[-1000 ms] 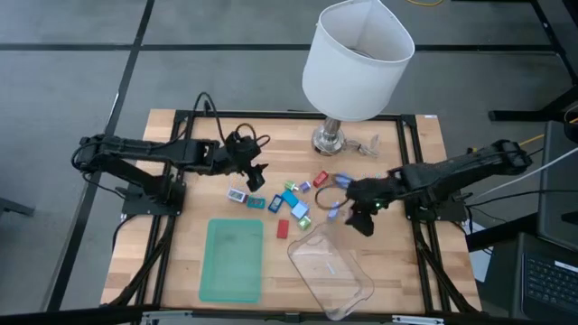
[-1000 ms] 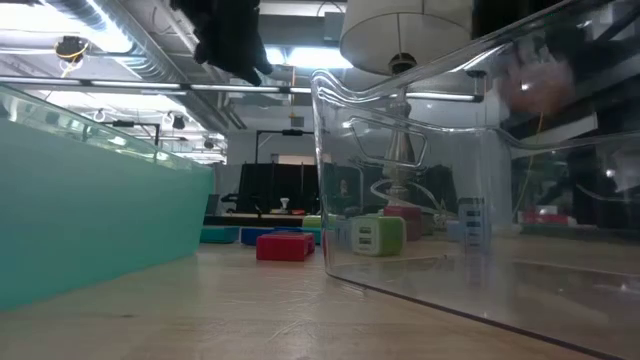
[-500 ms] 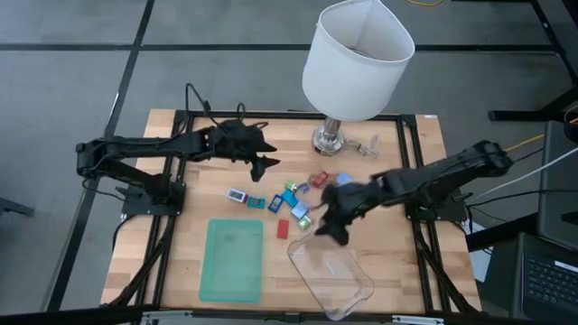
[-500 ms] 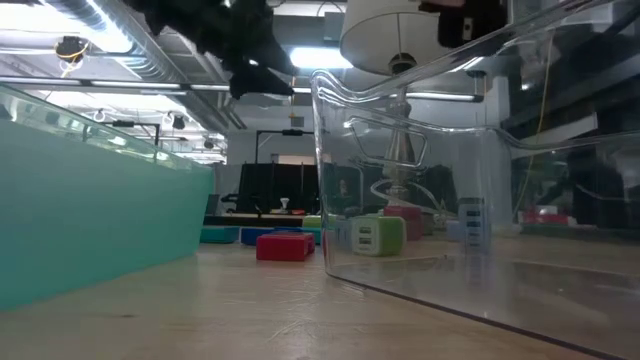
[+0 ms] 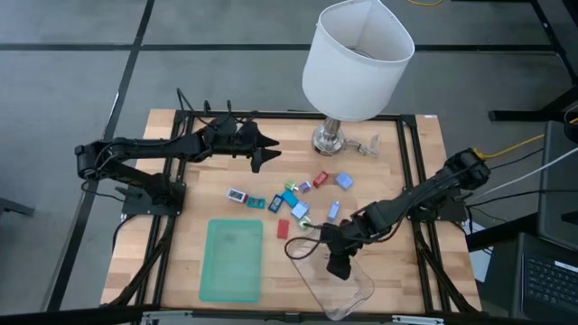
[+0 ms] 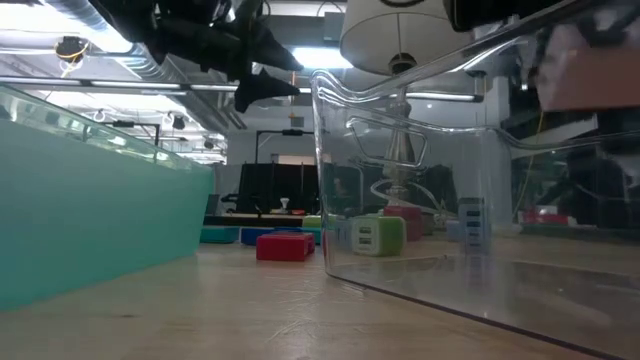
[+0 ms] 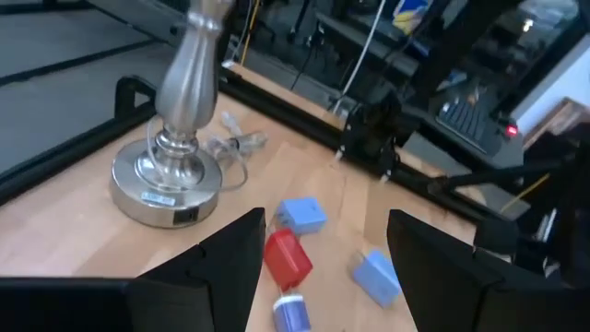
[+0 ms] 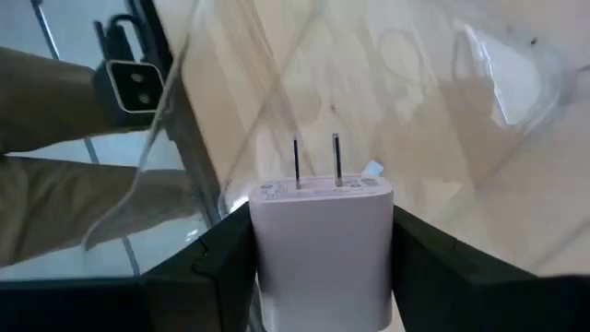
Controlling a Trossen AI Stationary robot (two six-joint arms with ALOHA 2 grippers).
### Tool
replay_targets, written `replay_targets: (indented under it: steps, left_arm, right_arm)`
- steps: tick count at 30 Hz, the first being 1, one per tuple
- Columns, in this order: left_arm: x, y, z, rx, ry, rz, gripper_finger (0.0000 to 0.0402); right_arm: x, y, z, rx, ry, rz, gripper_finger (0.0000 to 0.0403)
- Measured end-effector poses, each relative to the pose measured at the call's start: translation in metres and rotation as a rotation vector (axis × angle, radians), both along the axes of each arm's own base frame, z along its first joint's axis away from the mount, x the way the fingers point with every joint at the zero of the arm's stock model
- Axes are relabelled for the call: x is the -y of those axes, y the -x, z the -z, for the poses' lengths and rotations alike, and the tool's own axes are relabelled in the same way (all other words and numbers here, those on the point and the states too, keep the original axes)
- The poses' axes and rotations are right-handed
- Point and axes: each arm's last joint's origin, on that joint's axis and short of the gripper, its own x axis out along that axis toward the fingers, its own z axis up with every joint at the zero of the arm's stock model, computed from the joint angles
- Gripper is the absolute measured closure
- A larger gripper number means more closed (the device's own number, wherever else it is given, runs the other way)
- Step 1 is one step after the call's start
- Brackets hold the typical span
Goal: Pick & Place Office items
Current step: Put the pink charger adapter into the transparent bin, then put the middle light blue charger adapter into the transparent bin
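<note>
Since a second ago we see the right gripper [image 5: 336, 264] travel from beside the scattered items at the table's middle down toward 5 o'clock, so that it now hangs over the clear tub [image 5: 307, 248]; the left gripper [image 5: 262, 153] has swung from about 9 o'clock of the pile up toward 11 o'clock, near the lamp base [image 5: 330, 139]. We find the right fingers [image 8: 207, 258] pinching a white plug adapter [image 8: 321, 244], prongs pointing away from the wrist, with the tub's transparent wall and floor just beyond it. In the low view the adapter [image 6: 590, 70] shows as a pale blur through the tub's clear wall. The left fingers [image 7: 221, 258] stand spread with nothing between them, held above the table and looking at the lamp base [image 7: 171, 184], a red piece [image 7: 288, 260], and light blue pieces [image 7: 300, 215] beyond it. The other office items lie loose on the wood between the two arms: a white one [image 5: 237, 194] at 9 o'clock of the cluster, teal and blue ones [image 5: 274, 202] in its middle, a red one [image 5: 283, 228] at 6 o'clock, just beside the green tray [image 5: 232, 262], and a red [image 5: 320, 179] and a light blue one [image 5: 343, 181] toward 1 o'clock. We see nothing lying in the tub.
</note>
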Motion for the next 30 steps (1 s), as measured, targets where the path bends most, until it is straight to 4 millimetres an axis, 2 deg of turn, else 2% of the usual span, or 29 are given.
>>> replay_targets:
  steps: [2,6,8,11,20,25,30]
  left_arm:
    - [0.000,0.000,0.001,-0.007,0.005,-0.002,0.0178]
    - [0.000,0.000,0.000,0.004,0.025,-0.008,0.0178]
    - [0.000,0.000,0.000,0.015,0.032,-0.012,0.0178]
    - [0.000,-0.001,-0.003,0.036,0.026,-0.015,0.0178]
    - [0.000,-0.001,-0.005,0.063,0.031,-0.018,0.0178]
    - [0.000,-0.001,-0.005,0.063,0.029,-0.018,0.0178]
    - [0.000,-0.001,-0.005,0.060,0.013,-0.014,0.0178]
  right_arm:
    - [0.000,0.001,0.003,-0.026,0.009,-0.005,0.0186]
    - [0.002,0.000,0.004,-0.018,0.030,-0.019,0.0086]
    - [0.005,-0.001,0.004,-0.012,0.042,-0.033,0.0065]
    - [0.010,-0.002,0.005,-0.001,0.062,-0.051,0.0074]
    - [0.026,-0.005,0.004,0.021,0.156,-0.086,0.0157]
    - [0.045,-0.003,-0.002,-0.012,0.200,-0.035,0.0165]
    - [0.074,0.010,-0.018,-0.059,0.311,0.086,0.0165]
